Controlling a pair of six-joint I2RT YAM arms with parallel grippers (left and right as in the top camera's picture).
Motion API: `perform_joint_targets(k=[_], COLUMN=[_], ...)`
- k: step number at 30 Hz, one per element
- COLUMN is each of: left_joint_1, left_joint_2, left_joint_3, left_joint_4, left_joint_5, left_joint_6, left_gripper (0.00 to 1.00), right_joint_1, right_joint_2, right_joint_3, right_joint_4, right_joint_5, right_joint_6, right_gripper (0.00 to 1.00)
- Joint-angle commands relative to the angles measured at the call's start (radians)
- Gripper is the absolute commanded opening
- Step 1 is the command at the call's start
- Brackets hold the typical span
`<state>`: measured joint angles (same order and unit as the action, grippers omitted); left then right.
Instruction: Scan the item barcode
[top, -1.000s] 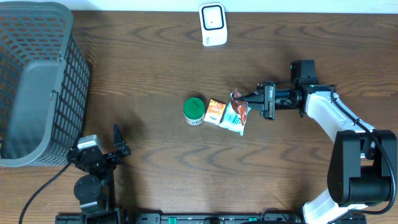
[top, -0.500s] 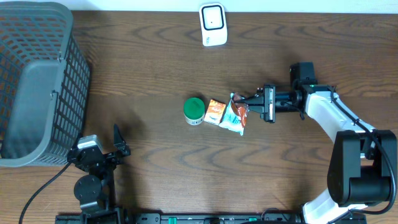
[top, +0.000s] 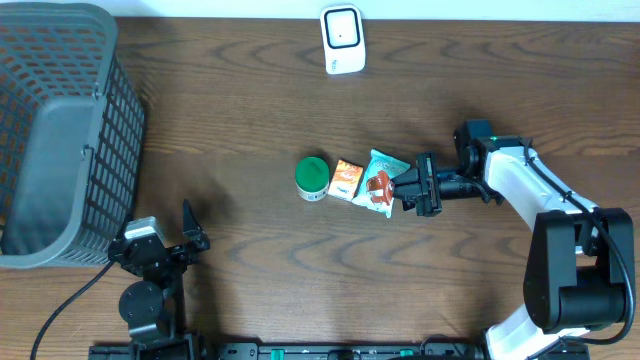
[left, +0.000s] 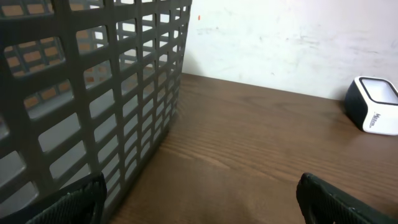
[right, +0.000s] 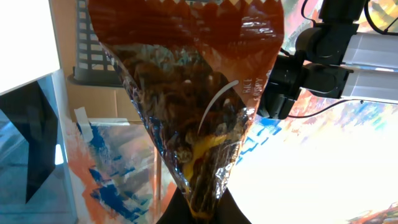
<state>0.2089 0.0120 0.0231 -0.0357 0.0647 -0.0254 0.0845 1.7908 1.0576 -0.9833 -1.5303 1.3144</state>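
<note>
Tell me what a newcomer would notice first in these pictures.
First, the crinkly snack packet pinched in the right end effector near mid-table; it fills the right wrist view. Next come the big grey basket at the table's left edge and the white scanner at the far edge.

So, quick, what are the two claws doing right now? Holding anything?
Left gripper: open, holding nothing.
Right gripper: closed on the snack packet.
</note>
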Motion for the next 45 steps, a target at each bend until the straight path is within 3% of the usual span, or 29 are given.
perform_joint_targets(k=[1, 7, 11, 15, 21, 23, 25, 28, 33, 36, 40, 45], left_joint_1=[0.006, 0.006, 0.006, 0.006, -0.023, -0.027, -0.027, -0.027, -0.027, -0.027, -0.027, -0.027], left_joint_2=[-0.009, -0.009, -0.009, -0.01, -0.01, -0.009, -0.009, -0.009, -0.009, -0.009, -0.009, -0.009], left_joint_3=[-0.019, -0.019, -0.019, -0.019, -0.019, -0.019, -0.019, -0.019, -0.019, -0.019, -0.019, -0.019], left_joint_4=[-0.029, -0.029, -0.029, -0.029, -0.029, -0.029, -0.029, -0.029, -0.029, -0.029, -0.029, -0.029], left_joint_5=[0.002, 0.002, 0.002, 0.003, 0.002, 0.003, 0.003, 0.002, 0.003, 0.003, 0.003, 0.002], left_joint_6=[0.006, 0.006, 0.006, 0.006, 0.006, 0.006, 0.006, 0.006, 0.006, 0.006, 0.006, 0.006], left_gripper=[0.98, 0.98, 0.98, 0.98, 0.98, 0.98, 0.98, 0.98, 0.98, 0.98, 0.98, 0.98], right_joint_1=[0.002, 0.002, 0.002, 0.002, 0.003, 0.002, -0.001, -0.015, -0.056, -0.085, -0.097, -0.089], right_joint_2=[0.004, 0.004, 0.004, 0.004, 0.004, 0.004, 0.004, 0.005, 0.006, 0.006, 0.006, 0.002], right_joint_3=[0.006, 0.006, 0.006, 0.006, 0.006, 0.006, 0.006, 0.003, -0.036, -0.054, -0.052, -0.05], right_joint_4=[-0.005, -0.002, 0.134, 0.461, 1.21, 1.469, 1.579, 1.564, 1.323, 1.089, 0.819, 0.795], right_joint_5=[-0.031, -0.005, 0.143, 0.186, 0.135, 0.153, 0.129, 0.069, 0.081, 0.215, 0.56, 0.698], right_joint_6=[0.016, 0.016, 0.016, -0.008, 0.131, 0.07, -0.047, -0.139, -0.412, -0.61, -0.83, -0.941], right_gripper=[0.01, 0.01, 0.01, 0.01, 0.01, 0.01, 0.01, 0.01, 0.02, 0.02, 0.02, 0.01])
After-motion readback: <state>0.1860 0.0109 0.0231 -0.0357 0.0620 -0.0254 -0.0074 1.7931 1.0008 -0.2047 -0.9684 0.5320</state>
